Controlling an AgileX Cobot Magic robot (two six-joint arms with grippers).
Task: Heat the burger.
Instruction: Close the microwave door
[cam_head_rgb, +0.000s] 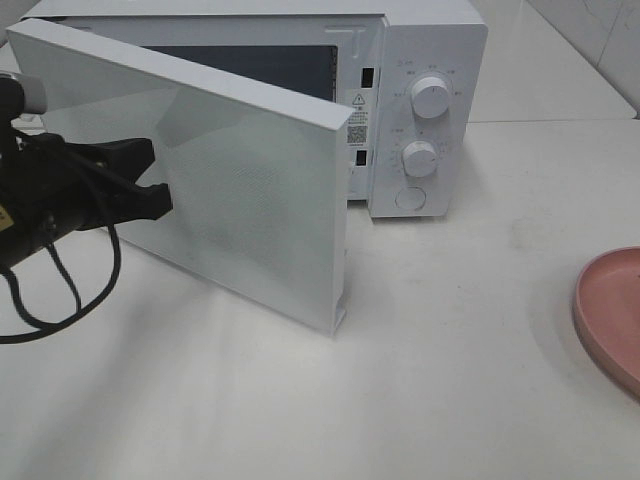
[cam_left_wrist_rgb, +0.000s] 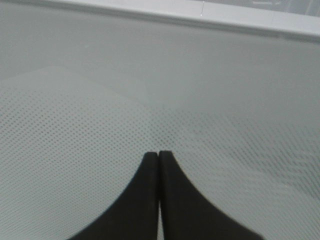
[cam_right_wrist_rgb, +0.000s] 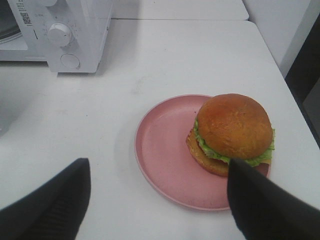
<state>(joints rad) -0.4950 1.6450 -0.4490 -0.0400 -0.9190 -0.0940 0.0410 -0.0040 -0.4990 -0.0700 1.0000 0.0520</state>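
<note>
The burger (cam_right_wrist_rgb: 232, 131), with a golden-brown bun and green lettuce, sits on the right side of a round pink plate (cam_right_wrist_rgb: 162, 150); it shows only in the right wrist view. My right gripper (cam_right_wrist_rgb: 159, 165) is open and empty, its fingers spread on either side of the plate, short of the burger. The white microwave (cam_head_rgb: 430, 60) stands at the back with its door (cam_head_rgb: 250, 200) swung partly open. My left gripper (cam_head_rgb: 163, 200) is shut and empty, its tips against the door's outer face; the left wrist view shows the closed fingertips (cam_left_wrist_rgb: 150, 165) on the dotted door panel (cam_left_wrist_rgb: 75, 125).
Two knobs (cam_head_rgb: 430, 97) (cam_head_rgb: 419, 158) and a round button (cam_head_rgb: 410, 198) are on the microwave's front panel. The pink plate's edge (cam_head_rgb: 605, 300) shows at the right border of the high view. The white table (cam_head_rgb: 450, 360) ends at the right, close behind the plate.
</note>
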